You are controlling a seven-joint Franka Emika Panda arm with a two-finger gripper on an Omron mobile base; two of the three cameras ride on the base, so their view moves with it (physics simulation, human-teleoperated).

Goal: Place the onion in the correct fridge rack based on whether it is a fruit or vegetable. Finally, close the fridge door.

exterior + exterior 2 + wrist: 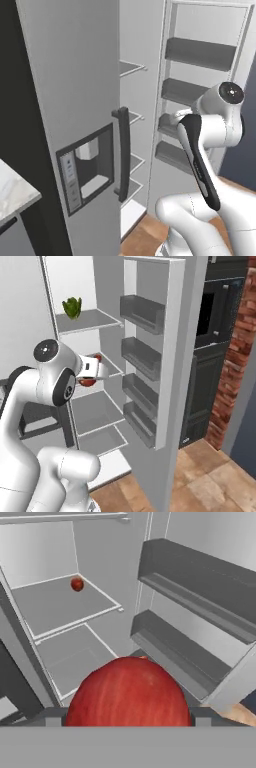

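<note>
The onion (129, 692), smooth and deep red, bulges at the bottom of the hand view, and my gripper (129, 714) is shut on it. In the right base view my white hand (93, 369) hangs in front of the open fridge, just below the fridge rack (97, 318). That rack is the top pale-grey shelf and carries a green leafy vegetable (72, 307). The fridge door (175, 356) stands wide open to the right of my hand, its inner side lined with grey bins (142, 311). The same fridge door (205, 55) faces me in the left base view.
A smaller orange-red ball (76, 584) lies at the back of a lower shelf (60, 609). The closed left door with the dispenser (82, 170) and its dark handle (123, 150) stands left of my arm. A dark oven column (210, 356) and a brick wall (237, 346) lie beyond the open door.
</note>
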